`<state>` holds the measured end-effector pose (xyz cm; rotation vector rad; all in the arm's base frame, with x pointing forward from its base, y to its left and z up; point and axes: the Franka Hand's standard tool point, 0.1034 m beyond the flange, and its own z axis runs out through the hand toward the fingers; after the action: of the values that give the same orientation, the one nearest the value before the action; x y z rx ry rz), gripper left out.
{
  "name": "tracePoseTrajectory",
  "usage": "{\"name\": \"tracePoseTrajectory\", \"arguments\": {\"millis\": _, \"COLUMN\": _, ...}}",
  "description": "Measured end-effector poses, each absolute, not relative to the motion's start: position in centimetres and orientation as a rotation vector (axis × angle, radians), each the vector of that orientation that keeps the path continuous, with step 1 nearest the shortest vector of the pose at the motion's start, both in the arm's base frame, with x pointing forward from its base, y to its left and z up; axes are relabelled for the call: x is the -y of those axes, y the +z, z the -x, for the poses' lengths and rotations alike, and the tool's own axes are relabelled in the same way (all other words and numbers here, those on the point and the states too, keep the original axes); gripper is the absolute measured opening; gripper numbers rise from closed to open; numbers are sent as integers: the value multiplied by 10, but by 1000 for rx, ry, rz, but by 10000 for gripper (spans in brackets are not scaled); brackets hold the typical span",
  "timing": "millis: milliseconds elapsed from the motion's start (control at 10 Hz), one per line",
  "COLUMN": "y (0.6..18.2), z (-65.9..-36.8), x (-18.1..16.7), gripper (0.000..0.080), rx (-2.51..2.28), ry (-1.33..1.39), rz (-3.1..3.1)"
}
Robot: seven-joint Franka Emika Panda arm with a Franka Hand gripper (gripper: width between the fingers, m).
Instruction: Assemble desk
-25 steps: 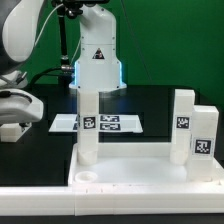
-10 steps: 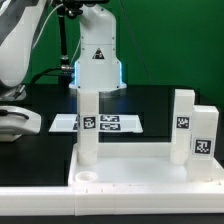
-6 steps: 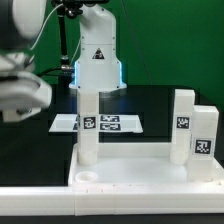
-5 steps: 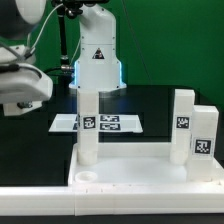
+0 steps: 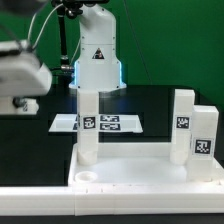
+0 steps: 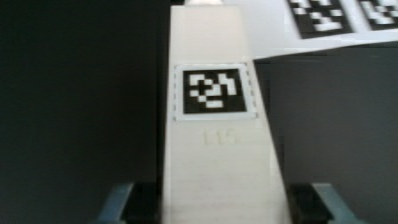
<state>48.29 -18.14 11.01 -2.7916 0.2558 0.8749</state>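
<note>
counter: black surface across the middle of the exterior view; the marker board lies flat on it at centre, behind the desk parts.
top: the large white tray fills the lower centre and right of the exterior view, lying flat, with a round corner socket open at its lower left corner.
standing legs: one leg stands upright on the top just above that socket; two more stand at the right edge of the frame, tags facing the camera.
held leg: a long white block with a square tag, filling the centre of the wrist view, the marker board's tags beyond its far end in the upper right.
tool: half-open and clamped on the held leg, one finger on each side at the bottom of the wrist view; in the exterior view it shows only as a blurred shape at upper left.
step, as I judge it: carrying this leg toward a free socket.
doing it well: keep the leg square in the grip, bring it over the socket upright, lower straight, and steer clear of the legs already standing.
</note>
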Motion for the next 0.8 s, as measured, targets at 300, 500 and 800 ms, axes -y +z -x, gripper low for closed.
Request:
{"name": "tracePoseTrajectory", "arguments": {"millis": 300, "y": 162, "z": -528, "x": 183, "gripper": 288, "rx": -252, "ry": 483, "rz": 2915}}
{"name": "tracePoseTrajectory", "arguments": {"millis": 500, "y": 154, "z": -528, "x": 187, "gripper": 288, "rx": -272, "ry": 332, "rz": 2959}}
{"name": "tracePoseTrajectory", "arguments": {"millis": 800, "y": 192, "z": -586, "x": 145, "gripper": 288, "rx": -338, "ry": -141, "rz": 3064}}
